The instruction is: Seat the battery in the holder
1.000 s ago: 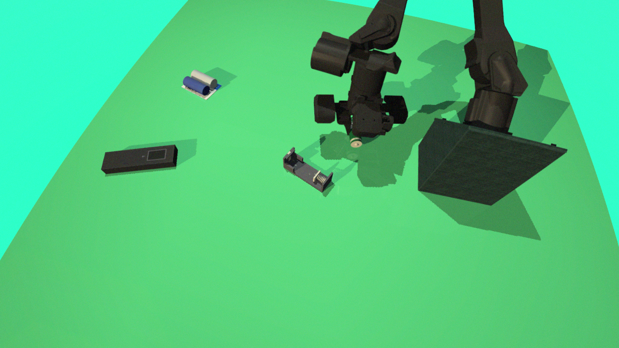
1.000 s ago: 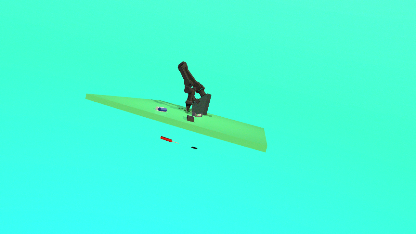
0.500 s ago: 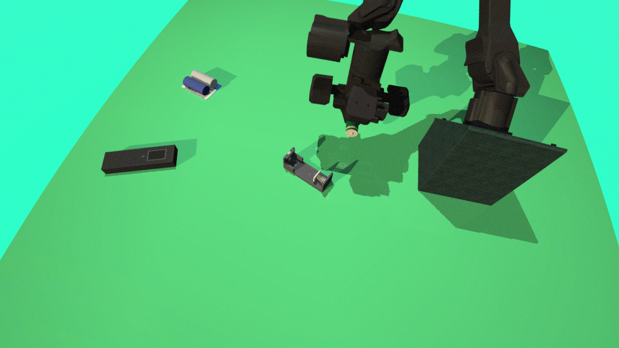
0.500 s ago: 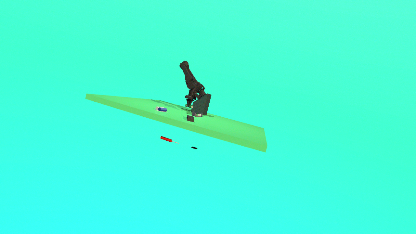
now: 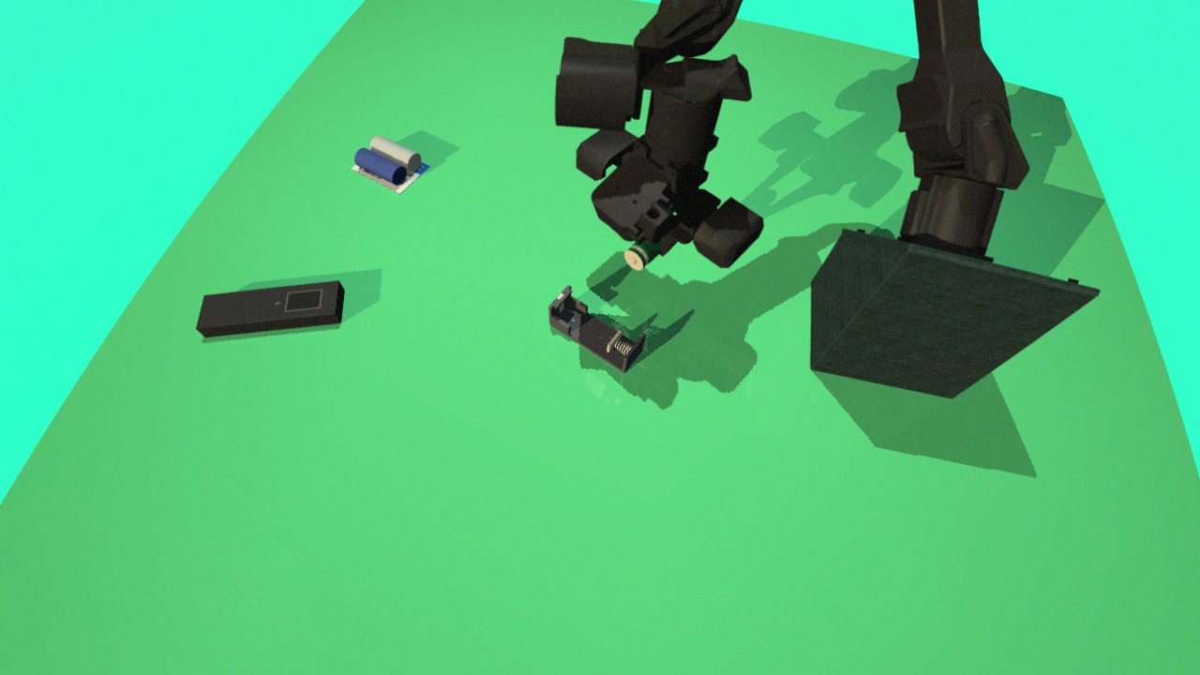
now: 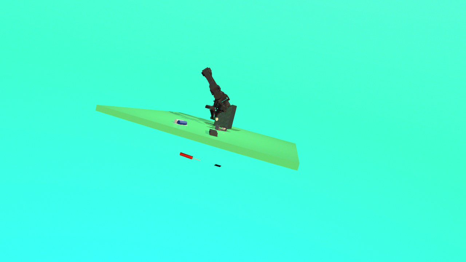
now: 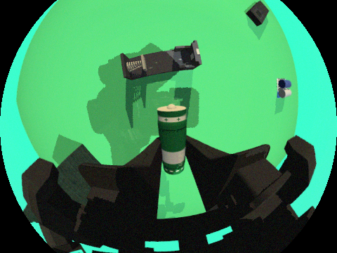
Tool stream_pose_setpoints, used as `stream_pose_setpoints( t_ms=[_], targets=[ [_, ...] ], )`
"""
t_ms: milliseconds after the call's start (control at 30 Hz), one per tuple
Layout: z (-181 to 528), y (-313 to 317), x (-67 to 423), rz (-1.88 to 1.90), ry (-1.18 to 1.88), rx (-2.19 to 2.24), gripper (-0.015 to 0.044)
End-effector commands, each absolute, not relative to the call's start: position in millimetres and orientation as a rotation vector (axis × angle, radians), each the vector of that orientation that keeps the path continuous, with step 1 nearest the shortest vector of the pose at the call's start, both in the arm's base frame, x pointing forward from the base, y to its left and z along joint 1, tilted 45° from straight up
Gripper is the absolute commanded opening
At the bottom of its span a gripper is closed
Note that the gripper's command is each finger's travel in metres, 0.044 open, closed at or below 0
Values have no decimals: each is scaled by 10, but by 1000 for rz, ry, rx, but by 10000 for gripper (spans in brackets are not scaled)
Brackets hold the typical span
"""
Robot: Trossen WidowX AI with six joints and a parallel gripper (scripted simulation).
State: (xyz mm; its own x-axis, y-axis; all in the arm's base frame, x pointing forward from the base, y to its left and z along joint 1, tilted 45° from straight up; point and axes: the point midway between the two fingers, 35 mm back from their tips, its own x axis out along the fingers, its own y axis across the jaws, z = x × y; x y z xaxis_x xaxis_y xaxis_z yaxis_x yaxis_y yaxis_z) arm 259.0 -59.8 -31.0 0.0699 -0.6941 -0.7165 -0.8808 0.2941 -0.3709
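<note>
Fingers: closed on the battery (image 7: 173, 140), gripped around its lower part, terminal end sticking out ahead past the fingertips.
Battery: held in the air above the table (image 5: 419, 503), not yet over the holder (image 5: 597, 329); cream cap visible at the leading end from the top view (image 5: 642, 254).
Holder: lying open-side up on the table, just beside and below the battery; spring (image 5: 620, 344) at one end, lip (image 5: 560, 304) at the far end.
Alignment: off in the wrist view, battery pointing up the frame, holder (image 7: 161, 62) lying crosswise; wrist turn judged necessary before any descent.
Approach: best brought in low and tilted, flat end eased against the spring first, cap end then slid under the lip, never pushed over it.
Pressure: light only; likely risk was tipping or shoving the loose holder.
Release: only once lying flat and straight, then straight up and away.
Bystanders: black box (image 5: 270, 307) and the blue and white cylinders (image 5: 389, 160) well apart, no obstacle.
</note>
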Motion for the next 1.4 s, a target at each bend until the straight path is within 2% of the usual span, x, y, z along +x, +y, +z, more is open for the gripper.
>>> stream_pose_setpoints(
  t_ms=[0,1000,1367],
  targets=[
    [-363,-507,2664,127,1654,-1323,88],
    [-777,152,2979,-780,1293,-354,88],
    [-830,165,2995,-814,1247,-310,88]
  ],
)
